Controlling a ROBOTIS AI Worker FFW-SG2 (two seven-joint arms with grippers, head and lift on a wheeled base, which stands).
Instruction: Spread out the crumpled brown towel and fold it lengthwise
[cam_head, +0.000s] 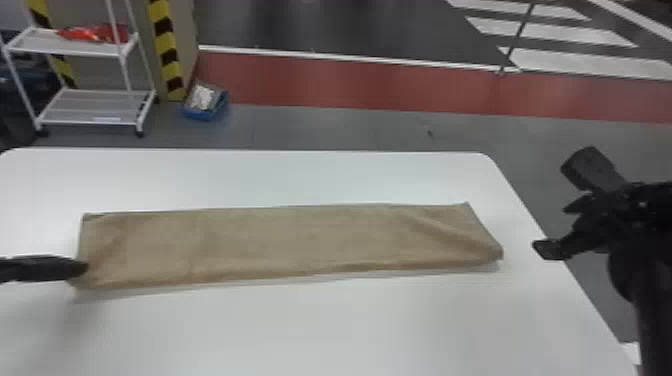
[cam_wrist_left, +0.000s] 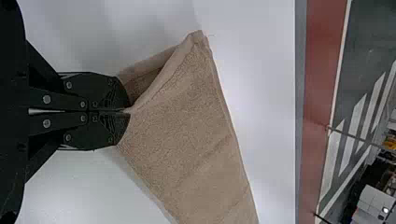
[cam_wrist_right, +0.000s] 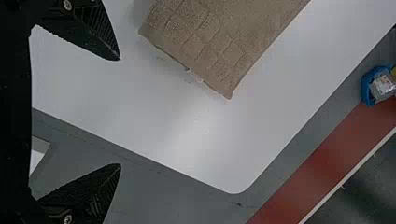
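Note:
The brown towel (cam_head: 280, 242) lies as a long flat strip across the white table, with some creases toward its right end. At its left near corner, my left gripper (cam_head: 82, 269) is shut on the towel's edge. In the left wrist view, the left gripper (cam_wrist_left: 127, 111) pinches the towel (cam_wrist_left: 191, 126), and a layer of it lifts slightly beside the fingers. My right gripper (cam_head: 550, 227) is off the towel's right end, above the table's right edge. Seen from its wrist, the right gripper (cam_wrist_right: 120, 112) is wide open and holds nothing.
The white table (cam_head: 280, 175) has its right edge beneath the right gripper. Beyond the far edge stand a white shelf cart (cam_head: 95, 47) and a blue bin (cam_head: 205, 112) on the floor.

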